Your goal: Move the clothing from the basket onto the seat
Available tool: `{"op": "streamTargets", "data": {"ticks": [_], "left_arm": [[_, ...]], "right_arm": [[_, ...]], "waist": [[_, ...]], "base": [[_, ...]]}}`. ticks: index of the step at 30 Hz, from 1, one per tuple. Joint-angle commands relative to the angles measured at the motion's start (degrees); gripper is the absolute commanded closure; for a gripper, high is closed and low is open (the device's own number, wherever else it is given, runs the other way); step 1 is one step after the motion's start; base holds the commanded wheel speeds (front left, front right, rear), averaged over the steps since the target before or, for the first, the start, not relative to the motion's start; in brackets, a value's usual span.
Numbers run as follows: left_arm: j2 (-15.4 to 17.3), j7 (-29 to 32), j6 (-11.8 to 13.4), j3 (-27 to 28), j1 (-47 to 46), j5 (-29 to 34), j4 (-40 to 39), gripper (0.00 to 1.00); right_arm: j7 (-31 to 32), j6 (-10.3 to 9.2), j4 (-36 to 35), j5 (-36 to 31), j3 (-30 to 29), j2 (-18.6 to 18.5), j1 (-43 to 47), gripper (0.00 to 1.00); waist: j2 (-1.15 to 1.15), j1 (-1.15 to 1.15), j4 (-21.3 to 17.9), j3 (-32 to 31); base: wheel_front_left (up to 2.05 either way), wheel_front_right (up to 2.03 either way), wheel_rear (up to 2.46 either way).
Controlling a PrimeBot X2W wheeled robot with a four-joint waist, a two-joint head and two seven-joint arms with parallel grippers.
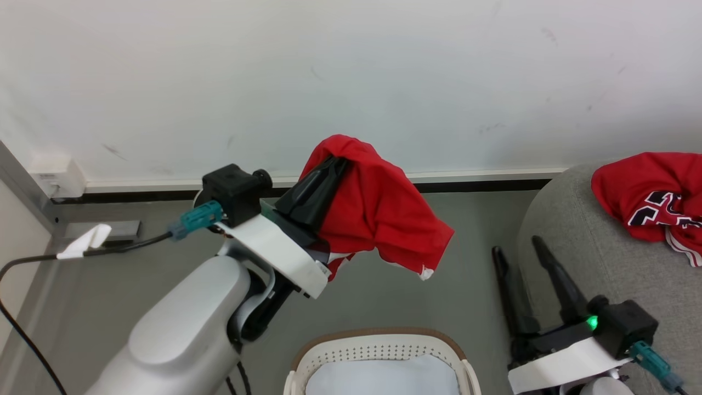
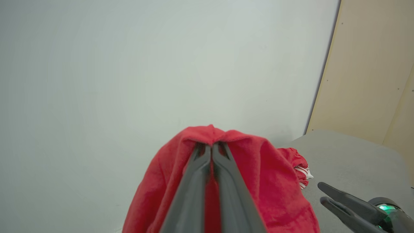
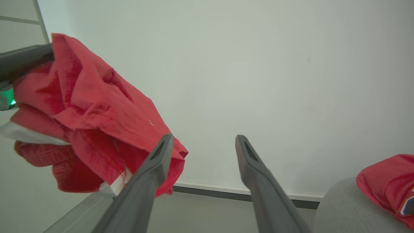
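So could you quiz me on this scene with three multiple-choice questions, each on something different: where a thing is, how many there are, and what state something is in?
1. Where does the numbered red garment lie?
A. on a shelf
B. on the grey seat
C. on a table

2. How many red garments are in view?
A. one
B. two
C. three

3. How does the right gripper stand?
A. open, holding nothing
B. shut on red cloth
C. shut on a bottle

Answers:
1 B: it rests on the seat's cushion at the right of the head view.
2 B: one lies on the seat, and the other garment hangs from the shut left gripper.
3 A: its two fingers stand apart with nothing between them.
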Motion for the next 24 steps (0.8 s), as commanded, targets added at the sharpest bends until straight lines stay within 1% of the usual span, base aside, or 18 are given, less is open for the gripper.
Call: {"op": "streamTargets", "data": {"ticks": [1,7,13,18,24], "left_arm": [[0.4,0.1,0.3,-0.1,0.8,-0.8,-0.4,1.0],[0.6,0.1,0.8,-0.1,1.5,-1.1,-1.0,1.0],[0.7,-0.1,1.2,-0.1,1.9,-1.1,-1.6,1.0],[0.2,-0.3,1.1,-0.7,2.5,-1.0,-1.8,1.0],[-1.4,-0.3,0.3,-3.5,4.3,-0.3,-1.6,1.0]], "right_arm": [[-0.1,-0.13,0.1,-0.2,0.6,-0.1,0.7,0.0],[-0.1,-0.13,0.2,-0.6,3.2,-1.6,-0.2,0.0],[-0.1,-0.13,0.5,-1.7,7.6,-3.9,-2.2,0.0],[-0.1,-0.13,2.0,-2.8,10.3,-4.1,-4.2,0.0],[0.0,-0.13,5.5,-3.9,14.2,-3.9,-7.2,0.0]], "waist": [[0.0,0.01,0.0,0.0],[0.0,0.01,0.2,0.0],[0.0,0.01,-0.2,0.3],[0.0,0.01,0.2,0.4],[0.0,0.01,2.3,0.2]], "base": [[0.0,0.0,0.0],[0.0,0.0,0.0],[0.0,0.0,0.0],[0.0,0.0,0.0],[0.0,0.0,0.0]]}}
